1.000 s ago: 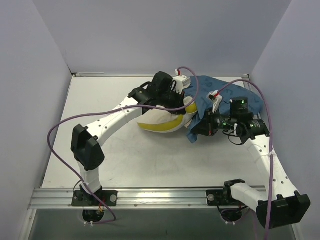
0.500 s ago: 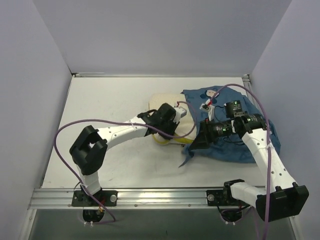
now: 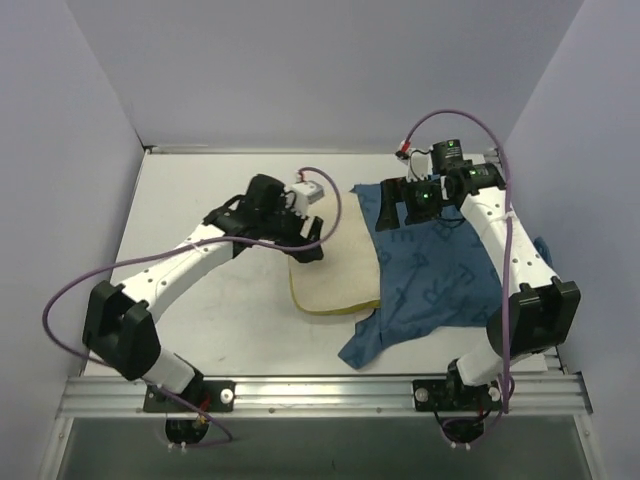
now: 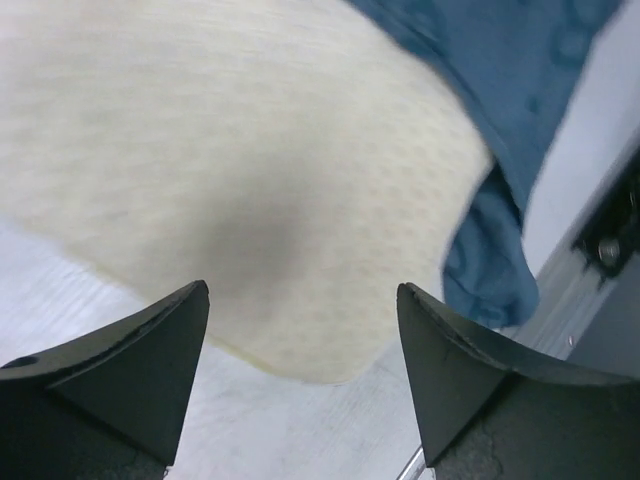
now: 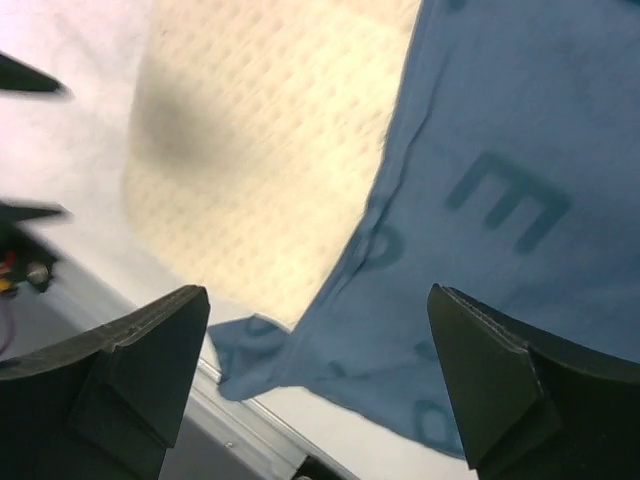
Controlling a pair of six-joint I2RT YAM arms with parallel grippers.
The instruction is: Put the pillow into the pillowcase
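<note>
Black left gripper (image 4: 300,292): wide open, empty, over pillow's (image 3: 335,260) 10 o'clock corner.
Cream pillow: flat at centre, 3 o'clock edge inside pillowcase (image 3: 440,285), otherwise bare.
Black right gripper (image 5: 318,292): wide open, empty, at 1 o'clock over pillowcase.
Progress: pillow judged partly inside; full insertion remains.

A single character can be read with certainty: a capital E (image 5: 507,200), printed in darker blue on the blue cloth of the pillowcase (image 5: 560,80) and seen tilted in the right wrist view. Further dark blue characters, rounded in shape, are printed near the seam and the lower edge of the same cloth, but they are cut by folds and cannot be read. In the top view more letters are scattered over the cloth, too small to be made out
</note>
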